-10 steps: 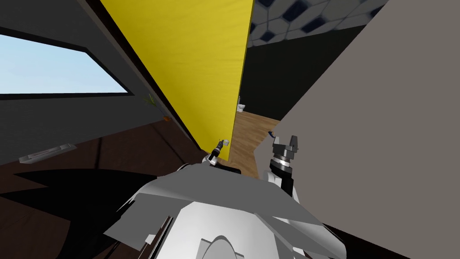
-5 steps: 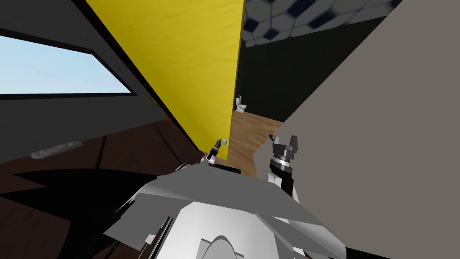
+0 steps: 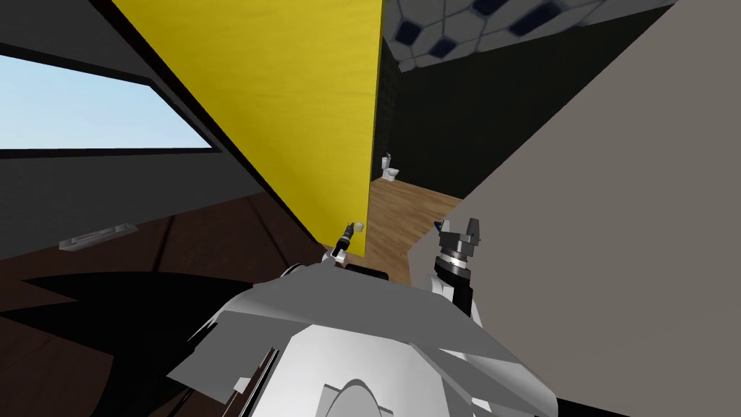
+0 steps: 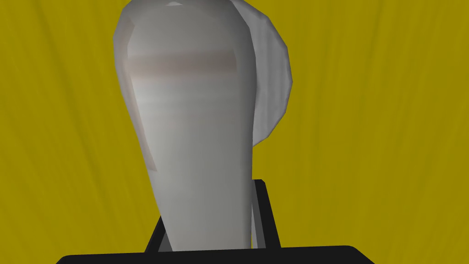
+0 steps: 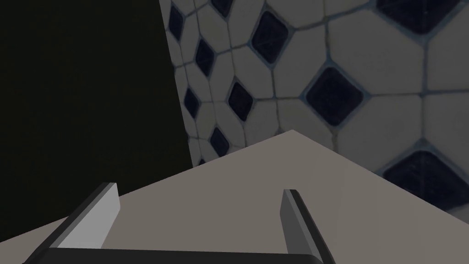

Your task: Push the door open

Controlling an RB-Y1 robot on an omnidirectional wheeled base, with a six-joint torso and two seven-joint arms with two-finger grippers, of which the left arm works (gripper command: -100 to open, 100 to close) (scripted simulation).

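Observation:
The yellow door [image 3: 304,108] stands partly open, its free edge running down the middle of the head view. My left gripper [image 3: 353,232] reaches up to the light grey lever handle [image 3: 360,227] near that edge. In the left wrist view the handle [image 4: 192,128] rises from between the fingers against the yellow door [image 4: 389,114], and the left gripper [image 4: 206,188] is shut on it; one finger [image 4: 257,215] presses its side. My right gripper [image 3: 459,229] hangs open by the grey wall's corner. In its own wrist view the right gripper [image 5: 199,220] holds nothing.
A grey wall [image 3: 615,217] closes the right side, close to my right arm. Through the gap lie a wooden floor [image 3: 405,210], a small white toilet [image 3: 390,172] and a tiled wall [image 3: 463,29]. On the left are a window [image 3: 87,116] and a floor vent [image 3: 98,236].
The door's free edge has swung further away to the left and the gap beside it has widened. My view has turned a little with it. Both grippers keep their state.

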